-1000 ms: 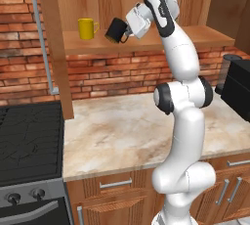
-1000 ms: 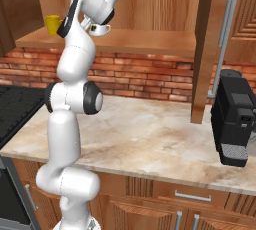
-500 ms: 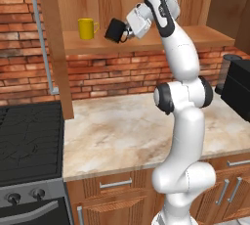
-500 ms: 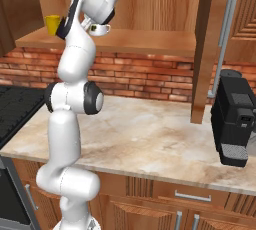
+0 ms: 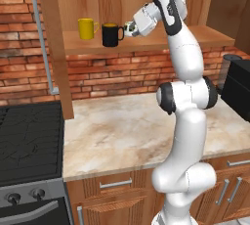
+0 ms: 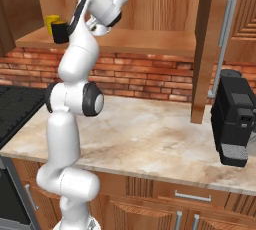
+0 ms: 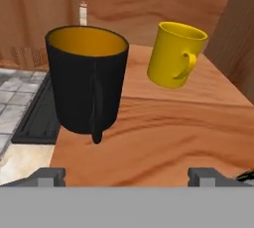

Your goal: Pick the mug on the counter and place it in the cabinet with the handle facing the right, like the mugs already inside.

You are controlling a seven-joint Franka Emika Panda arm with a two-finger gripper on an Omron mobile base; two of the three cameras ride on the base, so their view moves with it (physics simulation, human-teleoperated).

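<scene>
The black mug (image 5: 112, 34) with its yellow-orange inside stands upright on the plank shelf of the cabinet (image 5: 156, 43), just right of the yellow mug (image 5: 87, 28). Its loop handle (image 5: 121, 34) points right, toward my gripper (image 5: 128, 27), which is open and a short way off to the mug's right. In the hand view the black mug (image 7: 87, 83) is ahead at the left, handle (image 7: 96, 109) toward the camera, with the yellow mug (image 7: 176, 53) behind it at the right. My gripper (image 7: 128, 177) holds nothing, its fingertips (image 7: 47, 176) far apart.
The cabinet door with its long grey bar handle (image 5: 43, 43) hangs open at the left. Below lie the beige counter (image 5: 127, 131) and a black stove (image 5: 27, 141). A black coffee machine (image 6: 234, 119) stands at the counter's right end.
The gripper has opened and let go of the black mug. The mug, held tilted at the shelf before, now stands free beside the yellow mug, and the hand has drawn back a little.
</scene>
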